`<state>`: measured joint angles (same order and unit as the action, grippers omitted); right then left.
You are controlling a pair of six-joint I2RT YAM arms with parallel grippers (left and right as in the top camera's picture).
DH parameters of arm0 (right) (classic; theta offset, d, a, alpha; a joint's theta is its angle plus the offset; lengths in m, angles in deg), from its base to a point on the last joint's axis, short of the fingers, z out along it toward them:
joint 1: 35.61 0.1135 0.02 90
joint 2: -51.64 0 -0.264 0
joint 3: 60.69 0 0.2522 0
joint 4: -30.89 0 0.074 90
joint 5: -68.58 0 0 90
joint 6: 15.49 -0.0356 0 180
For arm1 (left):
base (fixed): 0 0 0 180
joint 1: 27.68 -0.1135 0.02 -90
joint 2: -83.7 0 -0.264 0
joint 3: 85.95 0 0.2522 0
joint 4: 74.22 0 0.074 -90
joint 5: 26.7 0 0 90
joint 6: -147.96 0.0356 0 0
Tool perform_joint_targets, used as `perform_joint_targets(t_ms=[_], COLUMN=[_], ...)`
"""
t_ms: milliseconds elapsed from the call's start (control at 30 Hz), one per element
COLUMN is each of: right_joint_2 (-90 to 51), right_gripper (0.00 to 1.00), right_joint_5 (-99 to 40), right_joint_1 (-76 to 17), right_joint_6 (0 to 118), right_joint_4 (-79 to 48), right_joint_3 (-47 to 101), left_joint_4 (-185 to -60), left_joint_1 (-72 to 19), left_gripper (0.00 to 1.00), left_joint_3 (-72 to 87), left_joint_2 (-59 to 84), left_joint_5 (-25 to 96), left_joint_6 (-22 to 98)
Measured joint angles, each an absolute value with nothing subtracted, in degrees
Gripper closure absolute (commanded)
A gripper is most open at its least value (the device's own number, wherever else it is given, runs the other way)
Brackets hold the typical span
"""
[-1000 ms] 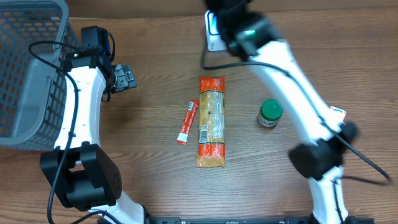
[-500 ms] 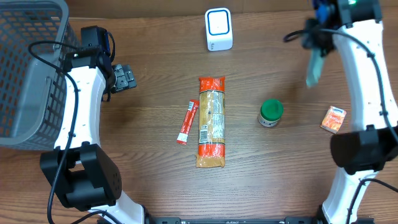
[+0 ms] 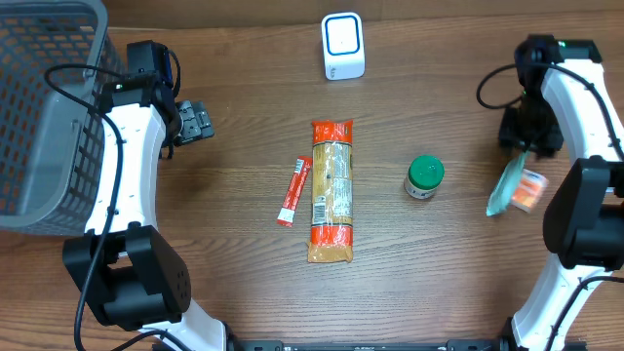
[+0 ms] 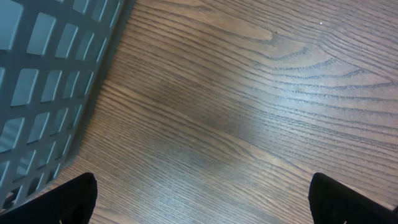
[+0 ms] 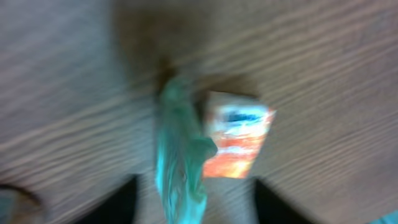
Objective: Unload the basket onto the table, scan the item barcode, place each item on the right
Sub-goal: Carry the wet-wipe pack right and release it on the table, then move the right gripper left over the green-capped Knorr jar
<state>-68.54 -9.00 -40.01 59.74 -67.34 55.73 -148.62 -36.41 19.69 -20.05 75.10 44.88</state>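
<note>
Grey mesh basket (image 3: pixel 39 117) fills the far left, and the left gripper (image 3: pixel 200 122) hangs just beside it, jaws spread wide and empty. Mid-table, a red sachet (image 3: pixel 293 192) lies alongside a long orange packet (image 3: pixel 331 190), with the white scanner (image 3: pixel 342 46) well beyond them. A green-lidded jar (image 3: pixel 424 176) stands further right. The teal packet (image 3: pixel 505 187) rests against a small orange box (image 3: pixel 533 190) beneath the right gripper (image 3: pixel 526 141), whose fingers stand apart, clear of it.

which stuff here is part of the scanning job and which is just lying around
In the job: white blue-faced scanner; teal flat packet; right gripper.
Lying about: long orange packet; red stick sachet; green-lidded jar; small orange box; grey mesh basket.
</note>
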Motion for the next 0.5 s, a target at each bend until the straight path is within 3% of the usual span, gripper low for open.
perform_joint_targets(t_ms=[267,500], right_joint_2=[-68.3,-61.7], right_gripper=[0.23,0.21], right_joint_5=[-13.81,-21.06], right_joint_1=[-41.17,-35.58], right_joint_6=[58.02,57.18], right_joint_4=[-69.39,-69.61], right_joint_3=[56.82,58.15], left_joint_4=[-148.62,-148.62], left_joint_1=[-36.41,-36.41], left_gripper=[0.0,0.0], left_joint_3=[19.69,19.69], left_joint_2=[-20.05,-20.05], left_joint_5=[75.1,75.1], left_joint_6=[44.9,44.9])
